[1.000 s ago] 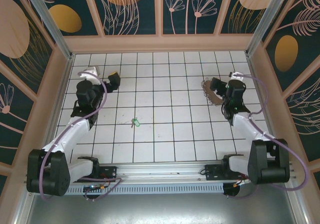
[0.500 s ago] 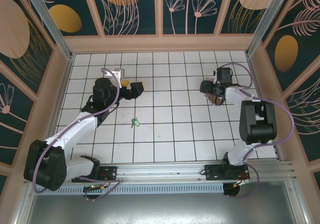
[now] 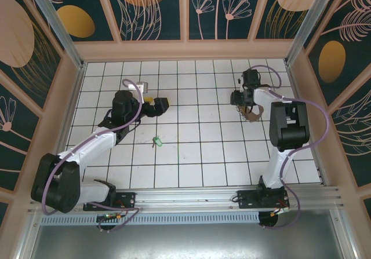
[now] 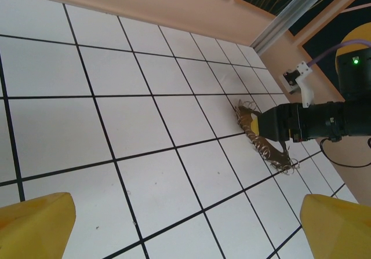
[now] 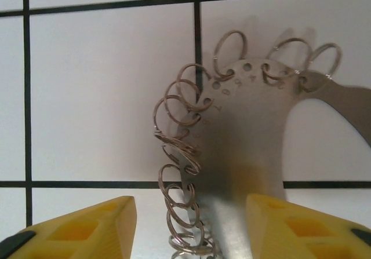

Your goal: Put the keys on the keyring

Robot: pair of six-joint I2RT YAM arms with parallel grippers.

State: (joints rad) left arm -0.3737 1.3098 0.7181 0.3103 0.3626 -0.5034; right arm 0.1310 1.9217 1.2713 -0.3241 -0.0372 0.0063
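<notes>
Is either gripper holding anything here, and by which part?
Nothing yet: right gripper straddles the keyring at its flat band, unclamped; left gripper open, empty.

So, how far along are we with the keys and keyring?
Nothing joined yet. The keys lie alone on the tiles. In hand: right gripper, jaws astride the keyring, grip unclear. The left gripper is open, empty. To do: fetching and threading the keys.

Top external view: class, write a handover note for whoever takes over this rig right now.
Left gripper: open, empty, above the tiles left of centre.
Right gripper: jaws either side of the keyring; whether it grips is unclear.
Keys: loose on the tiles, mid-table, apart from both grippers.
Done: nothing attached.
Left: secure keyring, pick up keys, thread them on.
</notes>
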